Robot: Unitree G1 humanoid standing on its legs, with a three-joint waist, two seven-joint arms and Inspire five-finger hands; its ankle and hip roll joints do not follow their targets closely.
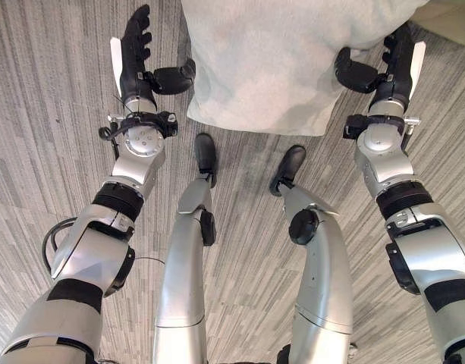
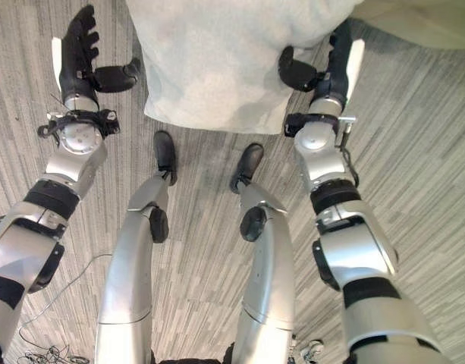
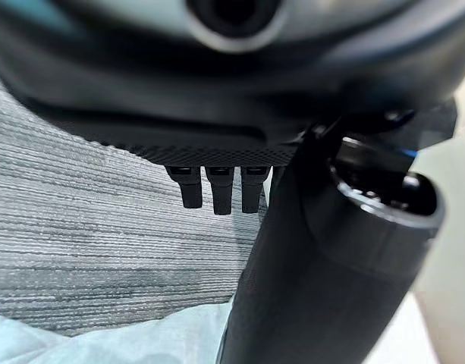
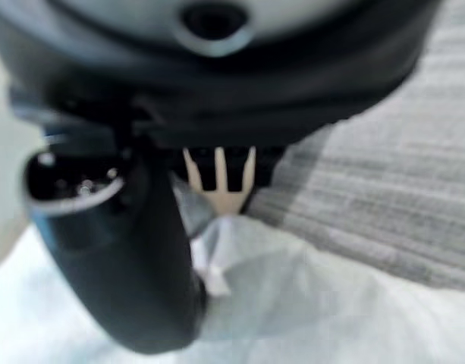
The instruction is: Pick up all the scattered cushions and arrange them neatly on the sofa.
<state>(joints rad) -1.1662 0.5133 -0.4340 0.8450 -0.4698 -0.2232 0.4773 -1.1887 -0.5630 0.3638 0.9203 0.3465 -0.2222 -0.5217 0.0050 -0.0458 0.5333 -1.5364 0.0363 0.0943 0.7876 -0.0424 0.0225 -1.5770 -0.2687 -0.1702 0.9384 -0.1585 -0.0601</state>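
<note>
A large pale grey-green cushion (image 1: pixel 270 61) lies on the floor just ahead of me, between my two hands. My left hand (image 1: pixel 133 57) is at its left edge with fingers straight, and its thumb (image 3: pixel 331 265) points at the cushion's side (image 3: pixel 141 341). My right hand (image 1: pixel 399 64) is at the cushion's right edge. Its fingers are straight along the edge and its thumb (image 4: pixel 126 258) rests on the fabric (image 4: pixel 331 303). Neither hand is curled round the cushion.
Grey striped carpet (image 1: pixel 50 152) runs all around the cushion. A pale beige surface (image 2: pixel 422 23) shows at the far right corner, just past my right hand; I cannot tell what it is.
</note>
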